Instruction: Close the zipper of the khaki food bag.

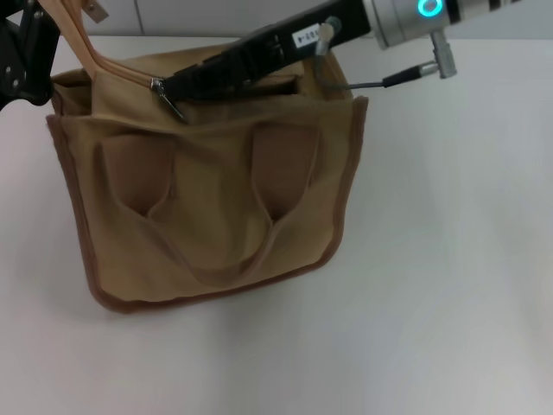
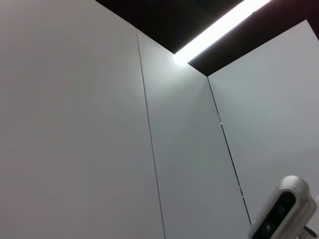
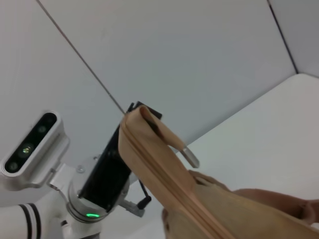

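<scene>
Now right pincer (image 1: 177, 86) opening slightly at zipper (image 1: 158, 86) pull, left pincer (image 1: 34, 43) gripping khaki food bag (image 1: 216, 216) corner.

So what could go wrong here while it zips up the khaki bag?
The right gripper is at the silver pull tab; that small tab could slip free. The left gripper holds the khaki food bag only by a lifted strip at its corner; if that slips, the zipper goes slack and may jam.

The boxy khaki canvas food bag's (image 1: 207, 207) lifted tan top strip (image 1: 73, 30) runs off the head view's upper edge; the black left end effector (image 1: 22, 56) is cropped there too.
</scene>
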Controlling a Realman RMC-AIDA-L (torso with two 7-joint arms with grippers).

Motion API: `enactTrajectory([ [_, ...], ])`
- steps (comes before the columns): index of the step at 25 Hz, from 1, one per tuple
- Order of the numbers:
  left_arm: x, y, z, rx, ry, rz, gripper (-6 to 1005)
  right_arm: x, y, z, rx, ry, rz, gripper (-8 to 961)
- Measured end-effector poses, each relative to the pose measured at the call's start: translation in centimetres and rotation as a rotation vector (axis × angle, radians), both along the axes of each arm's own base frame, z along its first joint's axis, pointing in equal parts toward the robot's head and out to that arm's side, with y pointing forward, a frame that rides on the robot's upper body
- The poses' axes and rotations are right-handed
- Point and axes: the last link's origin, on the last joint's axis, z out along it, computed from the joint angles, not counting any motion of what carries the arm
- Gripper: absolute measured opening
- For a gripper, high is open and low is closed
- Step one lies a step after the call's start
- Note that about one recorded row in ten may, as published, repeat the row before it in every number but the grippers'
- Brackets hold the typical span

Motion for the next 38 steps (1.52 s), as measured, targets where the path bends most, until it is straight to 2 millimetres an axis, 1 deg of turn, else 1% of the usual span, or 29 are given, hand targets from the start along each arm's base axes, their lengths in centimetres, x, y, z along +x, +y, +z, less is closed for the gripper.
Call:
enactTrajectory([
  [3, 0.0, 0.0, 0.0, 0.001, 0.000, 0.000, 28, -0.8, -0.1, -0.2, -0.027, -0.019, -0.003, 191],
  [6, 0.1, 0.1, 0.0, 0.001, 0.000, -0.001, 28, -1.0, 0.0, -0.4, -0.031, -0.046, -0.009, 246],
  [10, 0.1, 0.2, 0.0, -0.002, -0.001, -0.003, 28, -0.9, 0.1, -0.7, -0.032, -0.101, -0.034, 245],
  [16, 0.2, 0.2, 0.0, -0.003, -0.002, -0.003, 28, -1.0, 0.1, -0.8, -0.039, -0.110, -0.045, 240],
  [22, 0.2, 0.2, 0.0, -0.006, -0.005, -0.003, 28, -1.4, 0.0, -0.9, -0.037, -0.121, -0.021, 235],
  [25, 0.2, 0.1, 0.0, -0.006, -0.006, -0.005, 28, -1.5, -0.1, -0.9, -0.044, -0.126, -0.015, 118],
  [32, 0.1, 0.0, 0.0, -0.005, -0.006, -0.002, 28, -1.5, -0.2, -0.6, -0.037, -0.123, 0.001, 71],
  [38, 0.0, 0.0, 0.0, 0.000, -0.007, 0.001, 28, -1.0, -0.3, -0.4, -0.035, -0.149, 0.007, 30],
])
